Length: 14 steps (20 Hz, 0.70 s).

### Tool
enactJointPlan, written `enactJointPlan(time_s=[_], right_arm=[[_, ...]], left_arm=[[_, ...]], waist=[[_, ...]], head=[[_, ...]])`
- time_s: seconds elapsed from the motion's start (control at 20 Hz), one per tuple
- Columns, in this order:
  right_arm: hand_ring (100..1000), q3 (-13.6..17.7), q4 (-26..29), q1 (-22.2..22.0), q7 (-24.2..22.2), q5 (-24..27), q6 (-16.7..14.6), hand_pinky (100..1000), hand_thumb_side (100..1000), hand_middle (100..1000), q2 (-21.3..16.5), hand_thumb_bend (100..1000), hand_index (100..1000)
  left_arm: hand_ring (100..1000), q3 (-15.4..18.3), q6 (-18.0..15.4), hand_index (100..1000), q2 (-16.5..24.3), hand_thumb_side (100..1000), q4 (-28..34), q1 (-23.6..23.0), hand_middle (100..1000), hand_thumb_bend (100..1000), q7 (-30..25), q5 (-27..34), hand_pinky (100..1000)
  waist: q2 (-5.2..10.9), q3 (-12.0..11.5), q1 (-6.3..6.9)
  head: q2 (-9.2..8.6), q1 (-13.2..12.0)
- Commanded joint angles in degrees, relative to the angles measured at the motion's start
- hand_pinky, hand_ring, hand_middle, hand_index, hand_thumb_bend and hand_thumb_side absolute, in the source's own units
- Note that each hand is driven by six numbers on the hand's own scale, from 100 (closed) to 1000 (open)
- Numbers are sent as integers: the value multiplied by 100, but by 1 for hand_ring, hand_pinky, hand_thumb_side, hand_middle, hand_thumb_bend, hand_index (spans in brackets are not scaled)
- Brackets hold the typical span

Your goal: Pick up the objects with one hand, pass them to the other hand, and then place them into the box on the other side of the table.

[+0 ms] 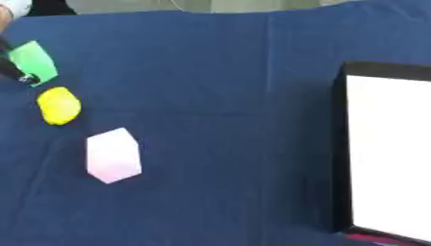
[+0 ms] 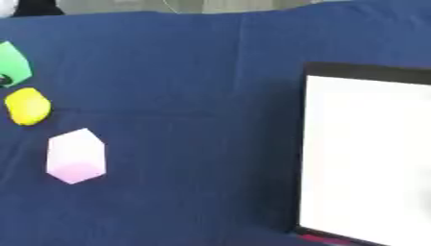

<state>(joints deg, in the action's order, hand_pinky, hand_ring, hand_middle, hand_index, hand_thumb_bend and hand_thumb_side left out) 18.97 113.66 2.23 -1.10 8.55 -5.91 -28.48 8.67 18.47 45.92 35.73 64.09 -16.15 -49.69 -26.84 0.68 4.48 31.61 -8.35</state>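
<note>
Three objects lie on the left of the blue cloth. A green block (image 1: 33, 62) sits tilted at the far left edge. Below it is a yellow rounded object (image 1: 59, 105), and nearer me a pale pink hexagonal block (image 1: 113, 155). A white box with a black rim (image 2: 306, 144) stands at the right side of the table. Only a thin black sliver with a silvery tip (image 1: 17, 72) shows at the left edge, lying against the green block's lower side. It looks like part of my left hand, and the rest is cut off. My right hand shows in neither view.
The blue cloth (image 1: 219, 96) covers the whole table, with a fold line running down its middle. A bit of white, perhaps a sleeve (image 1: 12, 7), shows at the far left corner beyond the table.
</note>
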Motion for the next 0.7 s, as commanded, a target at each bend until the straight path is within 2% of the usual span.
enactJointPlan(time_s=[0.05, 0.35, 0.7], right_arm=[[902, 28, 94, 11, -31, -39, 0, 864, 391, 710, -103, 100, 974], [903, 39, 94, 15, -29, -48, 6, 865, 394, 710, -72, 100, 975], [904, 31, 94, 13, -62, -94, 5, 866, 399, 711, -43, 100, 976]], left_arm=[[821, 47, 19, 774, 338, 100, 74, 114, 738, 680, 46, 118, 877], [834, 4, 158, 792, 341, 100, -99, 80, 756, 706, -243, 66, 883], [830, 27, 167, 782, 321, 100, -101, 65, 745, 687, -313, -36, 876]], waist=[[29, 1, 62], [12, 43, 72], [-10, 76, 81]], head=[[-48, 8], [-50, -46], [-64, -95]])
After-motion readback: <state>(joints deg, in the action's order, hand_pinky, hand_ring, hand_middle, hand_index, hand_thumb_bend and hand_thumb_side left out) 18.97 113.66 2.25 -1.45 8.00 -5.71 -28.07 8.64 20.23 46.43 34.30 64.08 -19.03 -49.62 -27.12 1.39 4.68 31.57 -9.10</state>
